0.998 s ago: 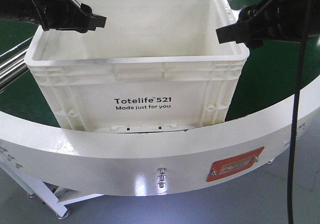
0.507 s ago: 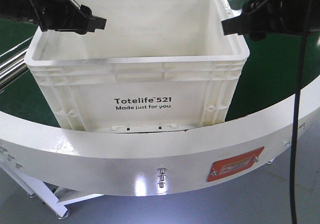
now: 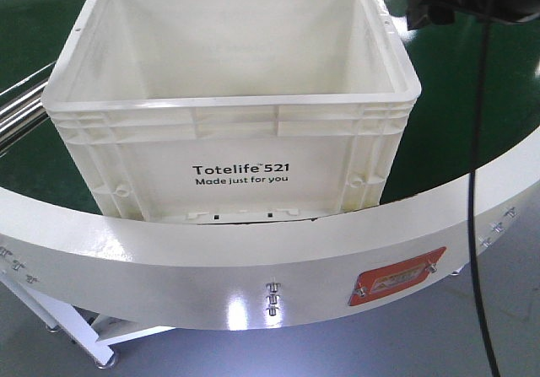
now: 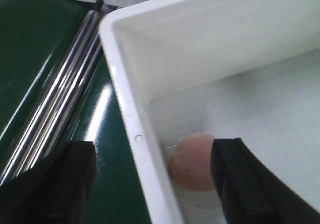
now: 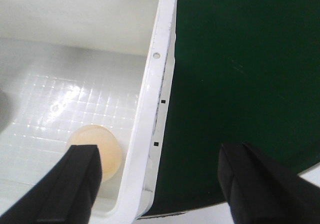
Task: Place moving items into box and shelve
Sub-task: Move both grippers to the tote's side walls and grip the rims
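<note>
White box, printed "Totelife 521 Made just for you", stands upright and open-topped on the green surface, just behind the curved white rail that crosses the near side of the front view. Chrome bars run past its left side. A red plate is fixed to the rail's face, and a black cable hangs down at the right. From the front, the near wall hides the box floor. Contents as seen from the wrist views: a pinkish-brown ball lies on the box floor close against the left wall, below the rim; actual contact with the wall cannot be confirmed. A pale yellow ball lies on the gridded floor just beside the right wall. The two balls are well apart, at opposite sides of the box. The left gripper is spread wide over the left rim, with one finger above the green surface outside and the other above the box interior, partly covering the pinkish-brown ball in that view. The right gripper is likewise spread wide across the right rim, with one finger over the interior beside the pale yellow ball and the other over the green surface. In the front view both grippers show only as dark shapes at the top corners
</note>
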{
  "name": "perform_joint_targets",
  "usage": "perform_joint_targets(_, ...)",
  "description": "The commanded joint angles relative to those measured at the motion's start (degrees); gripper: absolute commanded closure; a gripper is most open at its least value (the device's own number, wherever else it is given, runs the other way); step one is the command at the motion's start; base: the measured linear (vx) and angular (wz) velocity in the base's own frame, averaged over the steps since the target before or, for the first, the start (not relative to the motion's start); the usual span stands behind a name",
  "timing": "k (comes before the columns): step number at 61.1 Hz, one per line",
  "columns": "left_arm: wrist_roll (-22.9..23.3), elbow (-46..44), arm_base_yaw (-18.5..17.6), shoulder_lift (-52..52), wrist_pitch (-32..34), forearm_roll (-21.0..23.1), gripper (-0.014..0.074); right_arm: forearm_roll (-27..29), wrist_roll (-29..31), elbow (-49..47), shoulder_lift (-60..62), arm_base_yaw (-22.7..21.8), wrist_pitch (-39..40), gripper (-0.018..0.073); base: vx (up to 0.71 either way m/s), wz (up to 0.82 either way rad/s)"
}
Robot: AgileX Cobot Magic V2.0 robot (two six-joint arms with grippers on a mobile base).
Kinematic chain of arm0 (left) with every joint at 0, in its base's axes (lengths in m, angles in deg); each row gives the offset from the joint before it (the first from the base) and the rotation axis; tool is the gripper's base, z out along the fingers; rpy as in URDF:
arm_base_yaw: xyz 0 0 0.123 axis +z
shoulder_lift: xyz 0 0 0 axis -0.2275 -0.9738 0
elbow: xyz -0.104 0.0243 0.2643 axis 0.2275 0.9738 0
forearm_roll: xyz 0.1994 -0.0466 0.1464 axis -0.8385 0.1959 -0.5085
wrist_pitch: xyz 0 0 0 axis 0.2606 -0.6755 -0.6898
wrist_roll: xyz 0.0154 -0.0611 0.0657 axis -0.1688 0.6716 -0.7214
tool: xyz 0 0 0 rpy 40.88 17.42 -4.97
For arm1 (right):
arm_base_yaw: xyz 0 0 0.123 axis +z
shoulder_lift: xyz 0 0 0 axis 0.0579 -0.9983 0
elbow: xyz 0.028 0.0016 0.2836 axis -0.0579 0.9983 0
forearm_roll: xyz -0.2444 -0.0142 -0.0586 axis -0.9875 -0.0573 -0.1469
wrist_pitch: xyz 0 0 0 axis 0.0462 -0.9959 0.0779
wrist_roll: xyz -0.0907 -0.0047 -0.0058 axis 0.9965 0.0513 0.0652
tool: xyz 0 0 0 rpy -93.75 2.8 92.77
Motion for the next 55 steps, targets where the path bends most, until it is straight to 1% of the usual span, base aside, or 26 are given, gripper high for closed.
perform_joint_targets(1, 3.4, -2.0, -0.2, 1.4, 2.4, -3.6, 0.0009, -1.1, -0.4, -5.9, -2.3, -0.2, -0.4, 0.0027, 0.0, 0.0)
perform_joint_targets(6, 3.5, -2.4, -0.2, 0.0, 1.3, -4.1, 0.0009, -1.0, -0.3, -10.0, -6.0, -0.2, -2.5, 0.0027, 0.0, 0.0)
perform_joint_targets(12, 4.7, -5.0, 0.5, -2.9, -1.6, -4.0, 0.0009, -1.0, -0.4, -14.2, -9.6, -0.2, -4.6, 0.0027, 0.0, 0.0)
perform_joint_targets(20, 6.8, -10.4, 1.9, -7.6, -6.9, -3.9, 0.0009, -1.1, -0.7, -18.5, -14.2, -0.2, -7.1, 0.0027, 0.0, 0.0)
perform_joint_targets(25, 7.0, -13.0, 2.7, -10.2, -10.9, -3.9, 0.0009, -1.1, -1.8, -20.3, -16.5, -0.3, -7.8, 0.0028, 0.0, 0.0)
perform_joint_targets(30, 7.0, -14.3, 3.0, -12.3, -12.8, -3.8, 0.0009, -1.1, -2.6, -21.7, -18.7, -0.3, -7.9, 0.0035, 0.0, 0.0)
perform_joint_targets(34, 7.0, -14.5, 3.0, -13.4, -13.4, -2.7, 0.0009, -1.1, -3.2, -22.5, -20.2, -0.3, -7.9, 0.0042, 0.0, 0.0)
perform_joint_targets(39, 6.9, -14.5, 3.0, -14.0, -13.4, 0.5, 0.0009, -1.1, -3.2, -23.0, -21.8, -0.3, -8.1, 0.005, 0.0, 0.0)
perform_joint_targets(43, 6.1, -14.5, 3.0, -14.5, -13.4, 2.2, 0.0009, -1.1, -3.3, -23.0, -22.9, -0.3, -8.3, 0.0056, 0.0, 0.0)
perform_joint_targets(55, 5.8, -14.5, 2.9, -14.7, -13.4, 2.7, 0.0009, -1.1, -3.8, -23.0, -24.8, -0.3, -8.1, 0.0056, 0.0, 0.0)
